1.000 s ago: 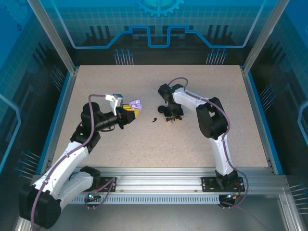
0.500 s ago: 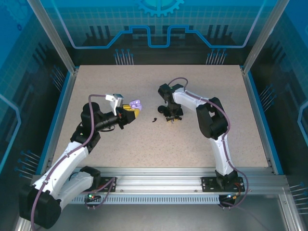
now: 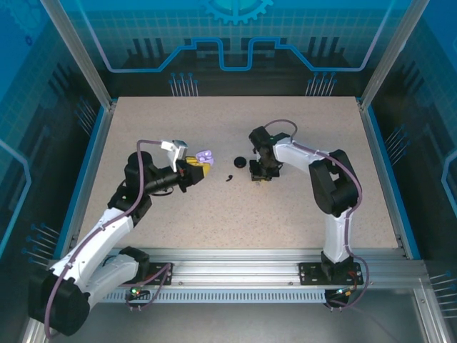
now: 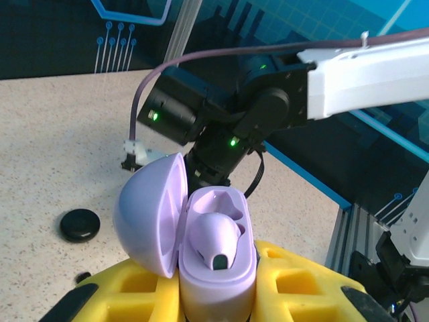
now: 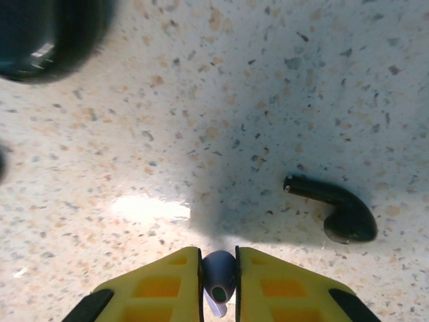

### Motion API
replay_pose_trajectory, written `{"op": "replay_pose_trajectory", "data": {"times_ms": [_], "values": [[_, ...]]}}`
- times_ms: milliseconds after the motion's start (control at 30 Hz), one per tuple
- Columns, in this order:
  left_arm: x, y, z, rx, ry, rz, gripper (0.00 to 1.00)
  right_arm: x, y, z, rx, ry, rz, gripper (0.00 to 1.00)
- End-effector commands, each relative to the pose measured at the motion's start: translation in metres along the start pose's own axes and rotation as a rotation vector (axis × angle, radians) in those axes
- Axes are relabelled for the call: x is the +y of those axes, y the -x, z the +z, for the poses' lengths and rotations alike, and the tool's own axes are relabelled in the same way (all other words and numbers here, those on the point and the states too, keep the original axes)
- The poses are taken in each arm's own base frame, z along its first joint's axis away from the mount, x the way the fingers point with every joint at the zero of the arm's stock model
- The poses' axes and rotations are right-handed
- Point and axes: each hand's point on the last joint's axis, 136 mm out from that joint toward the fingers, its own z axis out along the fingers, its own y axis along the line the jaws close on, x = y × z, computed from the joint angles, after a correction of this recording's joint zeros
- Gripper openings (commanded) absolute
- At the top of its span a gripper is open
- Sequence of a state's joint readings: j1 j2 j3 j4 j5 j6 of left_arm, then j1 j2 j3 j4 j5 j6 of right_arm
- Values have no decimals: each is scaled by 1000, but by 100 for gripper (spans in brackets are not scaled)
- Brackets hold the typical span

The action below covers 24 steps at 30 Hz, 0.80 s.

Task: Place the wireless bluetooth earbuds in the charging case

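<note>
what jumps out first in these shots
The open lilac case, gripped in the left jaws, with one lilac earbud seated in it and the other slot empty. The right jaws are closed on a second lilac bud down at the table, with a black earbud lying close by. A black puck sits between the two arms.
</note>
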State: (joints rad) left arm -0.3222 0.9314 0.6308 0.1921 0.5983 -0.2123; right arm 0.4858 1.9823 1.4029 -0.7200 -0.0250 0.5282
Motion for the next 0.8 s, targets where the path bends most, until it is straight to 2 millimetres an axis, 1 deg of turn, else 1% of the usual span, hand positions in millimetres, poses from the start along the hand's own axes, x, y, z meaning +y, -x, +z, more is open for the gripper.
{"op": "replay_pose_trajectory", "data": {"times_ms": [0,67,133,333,500,767], "values": [[-6,7,7,-19,-15,12,8,12,15,-21,-96,113,16,17],[-6,5,12,-16,-15,9,8,13,17,-30,-127,147,20,17],[-1,5,16,-21,-1,-11,8,14,20,-42,-167,189,25,17],[17,-4,33,-28,12,-89,6,20,26,-86,-281,366,37,18],[27,-10,47,-27,11,-133,6,26,28,-131,-379,491,15,19],[21,-8,63,-39,-35,-147,7,55,25,-208,-536,691,-70,20]]}}
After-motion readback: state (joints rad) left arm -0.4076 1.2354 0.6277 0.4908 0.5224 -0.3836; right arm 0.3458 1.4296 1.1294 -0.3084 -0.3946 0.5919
